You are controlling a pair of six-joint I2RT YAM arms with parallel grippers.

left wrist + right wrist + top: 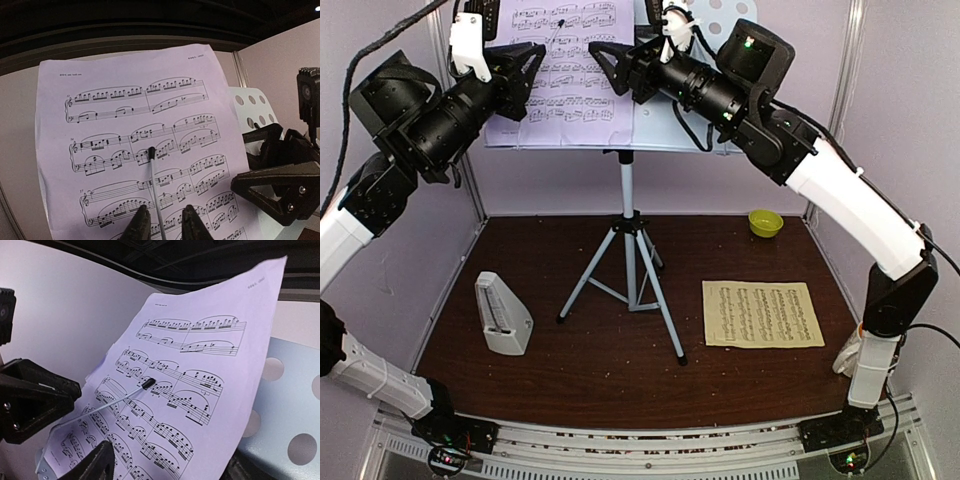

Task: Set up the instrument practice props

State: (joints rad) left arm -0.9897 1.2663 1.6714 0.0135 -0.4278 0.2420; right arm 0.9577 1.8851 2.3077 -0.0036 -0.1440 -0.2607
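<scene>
Page of lilac sheet music (565,75) rests on stand desk (658,126); green bowl (765,222) apart.

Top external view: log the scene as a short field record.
lilac paper sheet-music page: upright on the grey perforated metal stand desk, under a thin wire retainer
silver tripod: standing, centre
pale yellow paper sheet-music page: lying flat, right of the tripod
light grey pyramid metronome: upright, left of the tripod
small green bowl: far right
left jaws: apart, either side of the wire
right jaws: apart, facing the lilac page
</scene>
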